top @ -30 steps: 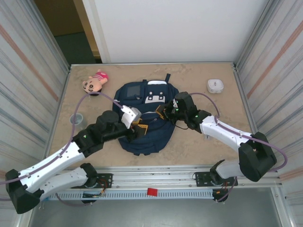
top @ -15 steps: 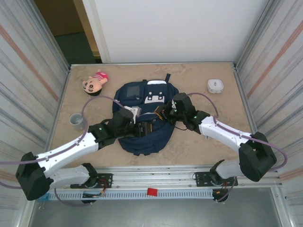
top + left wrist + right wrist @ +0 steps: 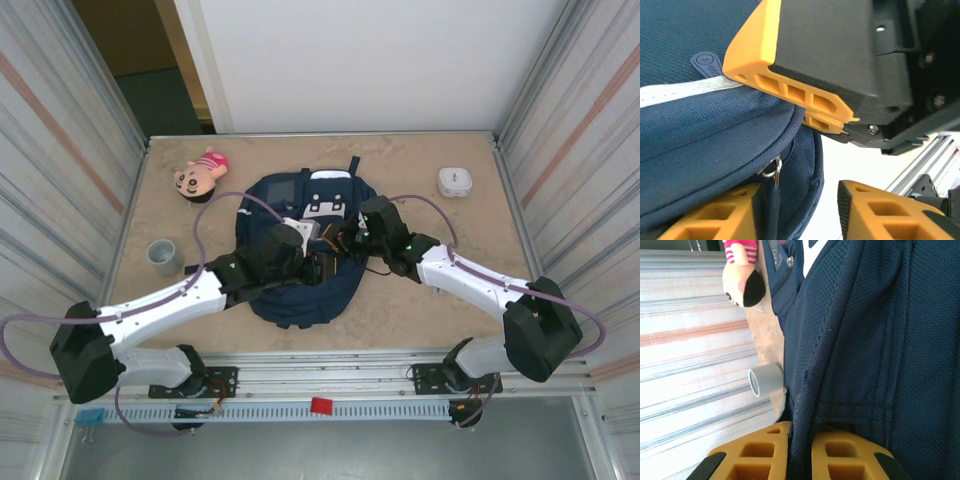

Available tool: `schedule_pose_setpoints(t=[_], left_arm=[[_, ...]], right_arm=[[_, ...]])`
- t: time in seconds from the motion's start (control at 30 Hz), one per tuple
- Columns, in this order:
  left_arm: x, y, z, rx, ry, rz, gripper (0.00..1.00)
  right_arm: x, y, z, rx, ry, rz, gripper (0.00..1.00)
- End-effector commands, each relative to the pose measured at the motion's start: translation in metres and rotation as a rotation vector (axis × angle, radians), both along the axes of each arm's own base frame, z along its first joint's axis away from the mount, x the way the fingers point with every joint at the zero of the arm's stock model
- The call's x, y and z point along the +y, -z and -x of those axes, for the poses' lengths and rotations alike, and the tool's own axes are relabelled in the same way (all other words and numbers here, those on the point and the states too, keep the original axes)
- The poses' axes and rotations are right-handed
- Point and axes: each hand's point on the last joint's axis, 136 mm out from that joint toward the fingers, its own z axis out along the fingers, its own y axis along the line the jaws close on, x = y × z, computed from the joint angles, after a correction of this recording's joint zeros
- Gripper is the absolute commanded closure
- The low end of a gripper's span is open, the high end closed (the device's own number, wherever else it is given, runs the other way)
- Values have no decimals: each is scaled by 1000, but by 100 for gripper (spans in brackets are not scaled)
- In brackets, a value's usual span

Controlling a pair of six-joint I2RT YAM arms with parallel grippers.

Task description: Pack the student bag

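Working from the left of the beige stone-patterned table (image 3: 420, 305), I am seeing a small grey cylindrical cup (image 3: 163, 257) standing upright, apart from everything else. Beyond it, toward the far left corner, a soft plush doll in pink-and-red stripes (image 3: 201, 172) is lying on its side.

The left arm is reaching diagonally in from the near left, and the left gripper (image 3: 318, 265) is sitting over the middle of the large navy-blue fabric student bag (image 3: 300, 290). Through the left wrist camera, its orange fingers (image 3: 715, 217) are standing partly apart. A fold of the bag is resting against one finger, and a sliver of table is showing before the other, so nothing is being clamped. A small metal zip ring (image 3: 772, 169) is hanging on that fold, just above the finger.

The bag is lying flat in the centre of the table, front pockets and white patches facing up, its top pointing at the far edge.

The right gripper (image 3: 343, 243) is meeting the left one from the right. Its jaws are pinching tight on a ridge of the bag's fabric.

At the far right a small white rounded-square box (image 3: 454, 181) is sitting well apart from the bag.
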Motion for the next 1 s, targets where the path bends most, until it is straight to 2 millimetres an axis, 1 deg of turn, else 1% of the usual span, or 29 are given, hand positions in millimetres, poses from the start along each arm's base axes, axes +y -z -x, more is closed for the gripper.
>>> schedule_pose_setpoints(t=[0.0,0.07,0.1,0.13,0.2,0.27,0.3,0.33,0.43,0.57,0.63,0.67,0.7,0.73,0.77,0.83,0.87,0.93,0.97], left_arm=[[-3,-14,-13,-71,-25,-30,65],[4,-9,-16,-73,-48,-83,68],[8,-7,-17,-74,-61,-114,71],[13,-5,-18,-74,-74,-139,76],[25,1,-20,-72,-112,-193,90],[35,5,-18,-72,-127,-231,98],[41,7,-16,-71,-131,-251,100],[47,8,-14,-71,-137,-271,100],[75,18,-5,-61,-170,-330,100],[111,32,7,-54,-218,-353,100],[118,36,10,-65,-212,-331,100],[119,36,10,-77,-206,-308,100],[117,35,9,-89,-196,-280,100],[111,32,7,-104,-175,-234,100],[104,27,6,-122,-160,-192,100],[92,17,2,-152,-133,-130,100],[85,14,1,-161,-113,-108,100],[72,10,-1,-164,-77,-82,100],[66,9,-1,-160,-60,-72,100]], right_arm=[[22,-44,2,-88,-68,-98,100],[20,-44,3,-90,-69,-92,100],[19,-43,4,-91,-69,-86,100],[19,-43,3,-91,-67,-82,100],[16,-44,4,-93,-72,-69,100],[10,-43,3,-94,-73,-51,100],[6,-42,2,-94,-74,-41,100],[0,-41,0,-93,-70,-31,100],[-25,-37,-8,-78,-65,-6,100],[-55,-31,-20,-52,-72,4,100],[-64,-29,-25,-36,-69,-4,100],[-65,-28,-27,-29,-74,-15,100],[-64,-28,-28,-22,-85,-28,98],[-63,-29,-29,-19,-96,-38,93],[-58,-30,-28,-17,-111,-53,83],[-47,-34,-23,-15,-116,-85,67],[-40,-38,-20,-22,-113,-106,60],[-29,-39,-12,-20,-91,-130,52],[-23,-39,-10,-20,-74,-137,52]])
